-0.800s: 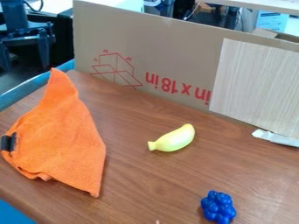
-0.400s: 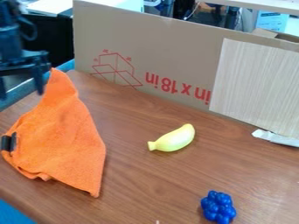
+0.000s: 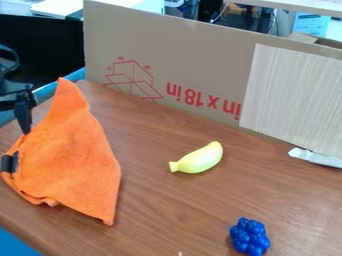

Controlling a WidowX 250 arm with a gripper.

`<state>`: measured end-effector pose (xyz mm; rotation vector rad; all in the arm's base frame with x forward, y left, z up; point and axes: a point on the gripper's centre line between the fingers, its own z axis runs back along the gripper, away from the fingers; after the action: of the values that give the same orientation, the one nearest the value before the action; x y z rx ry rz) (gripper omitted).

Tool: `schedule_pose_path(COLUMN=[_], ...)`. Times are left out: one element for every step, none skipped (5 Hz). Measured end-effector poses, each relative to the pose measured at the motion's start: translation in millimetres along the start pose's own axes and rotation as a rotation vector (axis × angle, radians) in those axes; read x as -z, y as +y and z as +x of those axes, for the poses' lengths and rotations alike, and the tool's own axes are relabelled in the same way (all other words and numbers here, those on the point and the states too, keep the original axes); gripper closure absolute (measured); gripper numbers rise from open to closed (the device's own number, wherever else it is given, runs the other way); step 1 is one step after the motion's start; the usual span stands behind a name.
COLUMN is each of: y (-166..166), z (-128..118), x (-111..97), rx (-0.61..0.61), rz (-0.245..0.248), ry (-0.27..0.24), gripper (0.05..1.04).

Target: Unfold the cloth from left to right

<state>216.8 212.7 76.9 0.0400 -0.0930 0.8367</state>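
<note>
The gripper [image 3: 20,107] hangs at the left edge of the view, released, beside the cloth's [image 3: 70,157] upper left side; whether they touch, I cannot tell. The cloth lies bunched on the table's [image 3: 167,215] left part, left of the banana [image 3: 200,158]. Red lettering and digits (upside down, beside a line drawing) mark the cardboard [image 3: 200,55] behind.

The picture's left edge crops the gripper [image 3: 23,110] above the bench's [image 3: 153,215] left edge, where an orange cloth [image 3: 70,160] hides its own underside. A cardboard panel [image 3: 194,65] screens the bench's far edge; a white scrap [image 3: 314,157] beside it runs out of frame. The bench's near side is cut off.
</note>
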Motion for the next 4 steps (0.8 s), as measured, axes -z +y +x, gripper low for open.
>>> schedule_pose_path(y=[1.2, -4.6, -7.9, -5.8], z=[1.1, 6.0, 10.0, 9.3], x=[8.8, 24.7, 40.5, 47.4], rx=[-0.023, -0.036, -0.034, -0.019], rz=[-0.004, 0.017, 0.044, 0.065], ry=[-0.054, -0.064, -0.072, -0.094], gripper=[0.084, 0.084, 0.084, 0.084])
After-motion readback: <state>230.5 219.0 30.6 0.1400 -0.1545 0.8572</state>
